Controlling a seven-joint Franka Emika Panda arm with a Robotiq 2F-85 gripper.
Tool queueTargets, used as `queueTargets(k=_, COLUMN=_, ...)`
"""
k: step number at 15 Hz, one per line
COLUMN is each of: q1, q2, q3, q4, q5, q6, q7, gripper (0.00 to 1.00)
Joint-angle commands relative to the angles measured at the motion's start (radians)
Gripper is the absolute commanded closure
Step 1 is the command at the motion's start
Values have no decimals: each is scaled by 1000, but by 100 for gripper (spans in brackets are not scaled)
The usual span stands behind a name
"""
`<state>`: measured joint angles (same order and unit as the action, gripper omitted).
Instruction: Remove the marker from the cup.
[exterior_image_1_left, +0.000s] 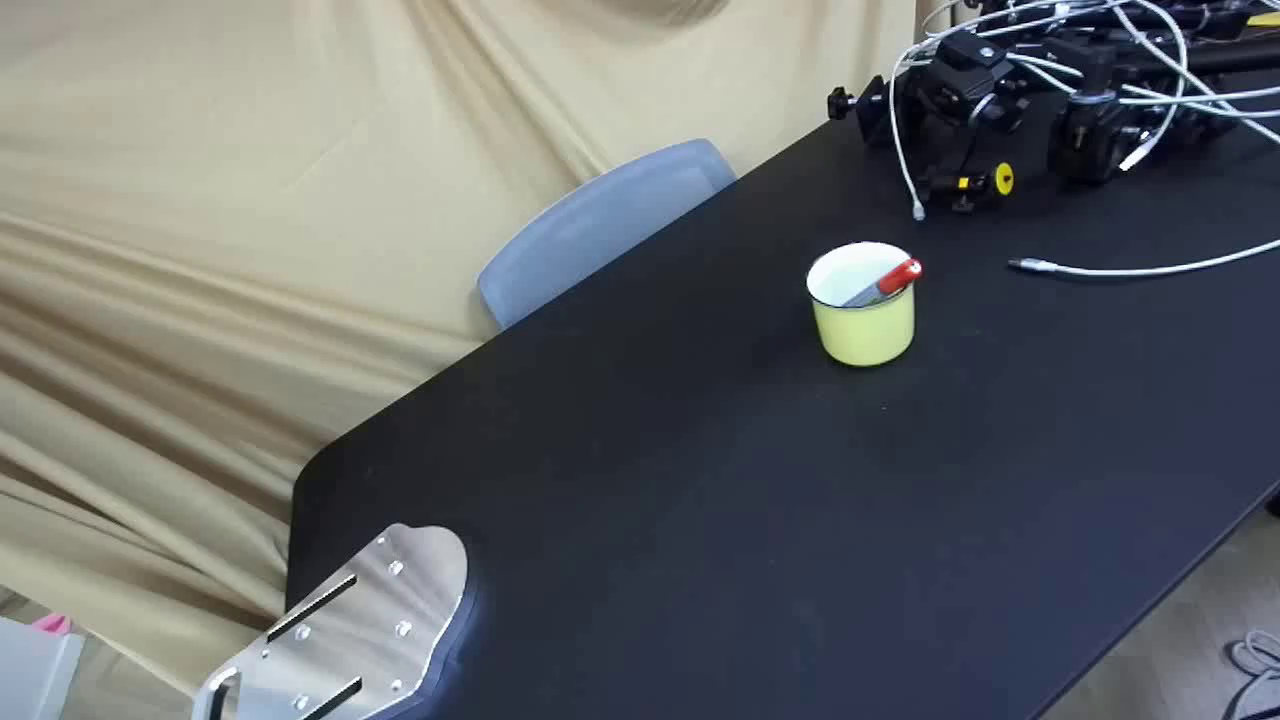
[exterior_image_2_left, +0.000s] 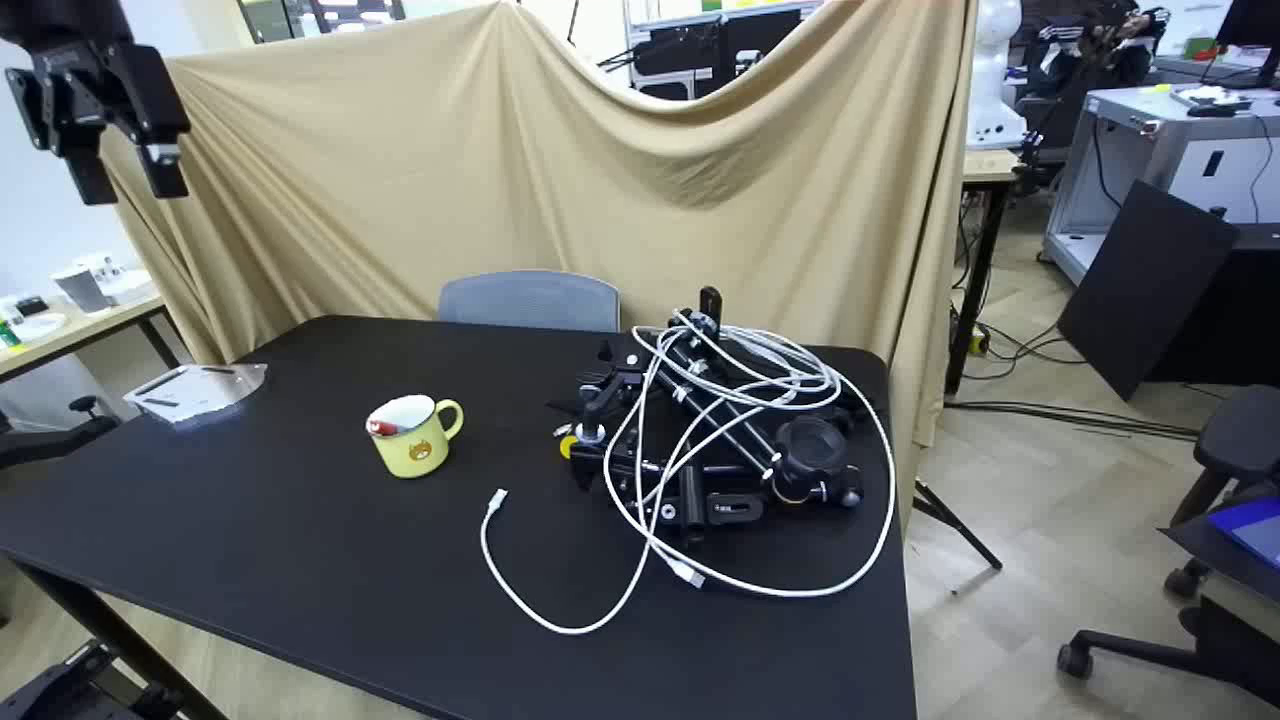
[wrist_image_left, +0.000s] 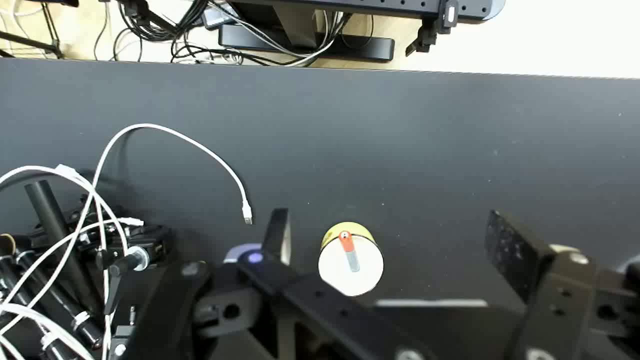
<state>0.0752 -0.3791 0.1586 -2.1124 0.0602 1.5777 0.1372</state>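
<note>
The pale yellow cup (exterior_image_1_left: 863, 338) stands upright on the black table, with its white inside showing. It also shows in an exterior view (exterior_image_2_left: 410, 457) with its handle and a small animal picture, and in the wrist view (wrist_image_left: 367, 280). The marker (exterior_image_1_left: 901, 276) leans in the cup, its red end over the rim and its grey part inside. It also shows in an exterior view (exterior_image_2_left: 381, 427) and in the wrist view (wrist_image_left: 347, 242). My gripper (exterior_image_2_left: 130, 182) is open and empty, high above the table. In the wrist view, the cup shows between the fingers (wrist_image_left: 387, 235), nearer the left one.
Black tripod gear (exterior_image_2_left: 700, 450) with tangled white cables (exterior_image_2_left: 850, 585) lies on the table beside the cup. A loose cable end (wrist_image_left: 247, 212) points towards the cup. A metal plate (exterior_image_1_left: 350, 630) is at the table's end. A grey chair back (exterior_image_2_left: 530, 300) stands behind the table (exterior_image_2_left: 300, 570).
</note>
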Motion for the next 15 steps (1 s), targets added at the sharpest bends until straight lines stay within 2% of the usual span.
queueTargets(k=1, q1=9, q2=2, q3=-7, q4=2, q5=-2, q6=0, q7=3, gripper=0)
queueTargets(k=12, q1=9, q2=2, q3=-7, q4=2, q5=-2, q6=1, q7=3, gripper=0)
queueTargets(k=15, q1=-5, q2=1, q3=8, q4=-20, q5=-48, q6=106, q7=60, gripper=0)
